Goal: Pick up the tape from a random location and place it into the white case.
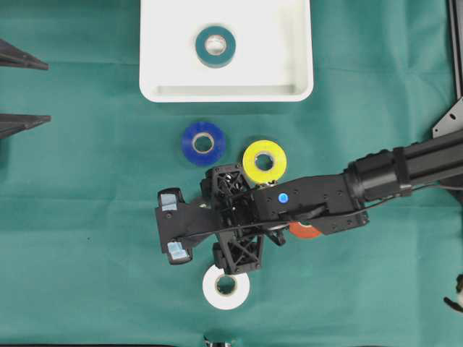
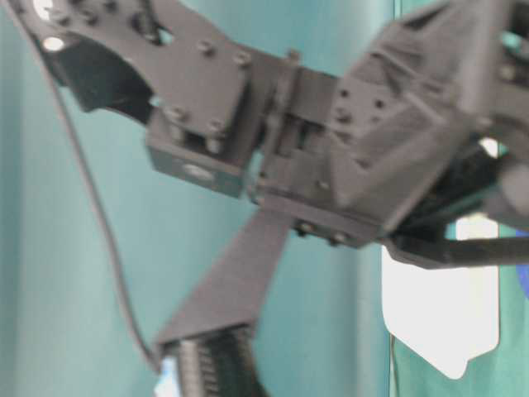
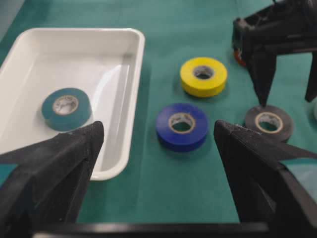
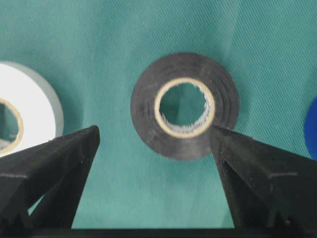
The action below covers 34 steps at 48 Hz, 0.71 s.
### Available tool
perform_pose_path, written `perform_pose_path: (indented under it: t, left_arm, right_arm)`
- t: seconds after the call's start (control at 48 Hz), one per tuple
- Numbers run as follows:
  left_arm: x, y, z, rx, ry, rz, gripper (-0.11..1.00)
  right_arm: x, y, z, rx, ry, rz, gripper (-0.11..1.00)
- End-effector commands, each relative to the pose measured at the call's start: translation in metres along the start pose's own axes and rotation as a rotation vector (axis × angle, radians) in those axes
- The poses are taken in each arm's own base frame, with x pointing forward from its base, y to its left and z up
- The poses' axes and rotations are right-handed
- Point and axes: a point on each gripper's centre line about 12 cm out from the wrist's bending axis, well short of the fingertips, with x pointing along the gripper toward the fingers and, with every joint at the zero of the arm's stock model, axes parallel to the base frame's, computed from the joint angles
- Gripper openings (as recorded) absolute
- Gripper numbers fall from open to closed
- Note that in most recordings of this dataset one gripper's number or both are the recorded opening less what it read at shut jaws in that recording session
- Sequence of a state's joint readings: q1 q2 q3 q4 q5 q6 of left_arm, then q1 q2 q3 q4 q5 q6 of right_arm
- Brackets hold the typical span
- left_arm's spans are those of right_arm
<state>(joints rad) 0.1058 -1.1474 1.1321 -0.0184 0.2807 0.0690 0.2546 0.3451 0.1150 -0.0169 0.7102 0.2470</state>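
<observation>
The white case (image 1: 296,90) lies at the back of the green cloth with a teal tape roll (image 1: 215,46) inside it. My right gripper (image 1: 231,217) points down over a black tape roll (image 4: 181,105), which the overhead view hides. Its jaws stand open and the right fingertip (image 4: 220,136) is at the roll's rim. Blue tape (image 1: 203,143), yellow tape (image 1: 265,161) and white tape (image 1: 226,286) lie around it. My left gripper (image 1: 49,92) waits open and empty at the left edge, facing the blue tape (image 3: 182,125) and the case (image 3: 133,99).
An orange tape roll (image 1: 304,230) is partly covered by the right arm (image 1: 391,173). A blurred black arm (image 2: 289,149) fills most of the table-level view. The case's rim stands just beyond the blue and yellow rolls.
</observation>
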Motion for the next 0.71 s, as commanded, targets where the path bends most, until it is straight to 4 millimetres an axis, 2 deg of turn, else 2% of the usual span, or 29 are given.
perform_pose_path:
  t: [0.0,0.688]
  left_arm:
    - [0.001,0.000,0.003,0.003,-0.005,-0.001,0.97]
    - [0.002,0.000,0.002,0.008,0.000,0.000,0.97]
  right_arm:
    - [-0.004,0.002,0.006,0.000,-0.033,0.009,0.92]
    - [0.029,0.005,-0.002,-0.009,-0.014,0.009,0.91]
